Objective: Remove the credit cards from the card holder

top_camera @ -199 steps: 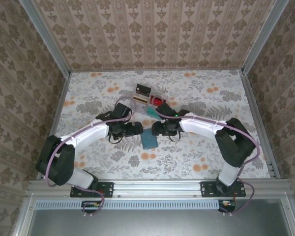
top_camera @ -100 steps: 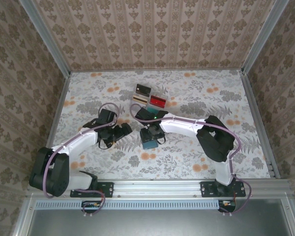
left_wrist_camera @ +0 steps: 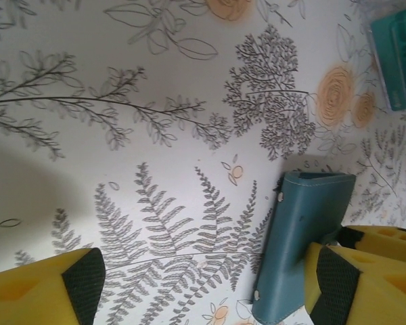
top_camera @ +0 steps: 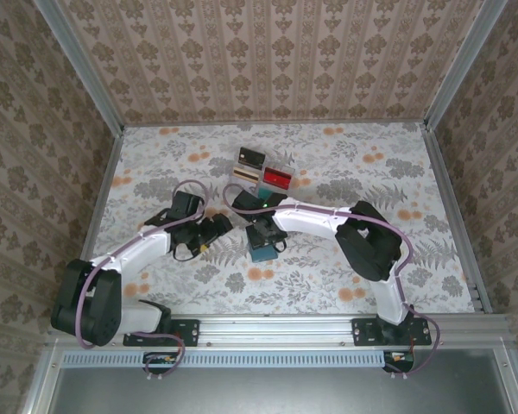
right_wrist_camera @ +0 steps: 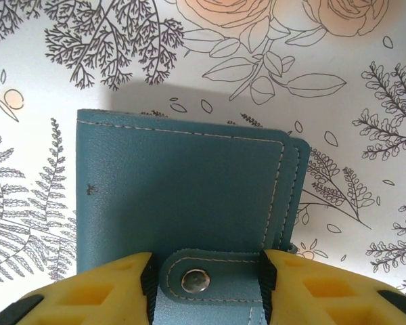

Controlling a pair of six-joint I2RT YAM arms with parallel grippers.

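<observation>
The slate-blue card holder [top_camera: 261,251] lies closed at the table's middle. In the right wrist view its snap strap [right_wrist_camera: 206,279] sits between my right gripper's yellow fingers [right_wrist_camera: 108,291], and both pads are closing on the strap's sides. My right gripper [top_camera: 263,233] hangs right over it. My left gripper [top_camera: 217,226] stands open just to its left, and a slate-blue riveted panel [left_wrist_camera: 303,237] rests beside its right finger [left_wrist_camera: 335,284]. A black card [top_camera: 252,157], a gold-striped card [top_camera: 246,172] and a red card [top_camera: 277,178] lie farther back. A teal piece [left_wrist_camera: 399,57] shows at the frame's upper right.
The flowered table [top_camera: 371,172] is walled by patterned panels and metal posts at the back and sides. The right arm's elbow [top_camera: 375,237] bends over the right half. Open cloth stretches at the far left and far right.
The right gripper swung left and settled over the card holder, its fingers round the strap. The left arm drew back to the left, away from the holder.
</observation>
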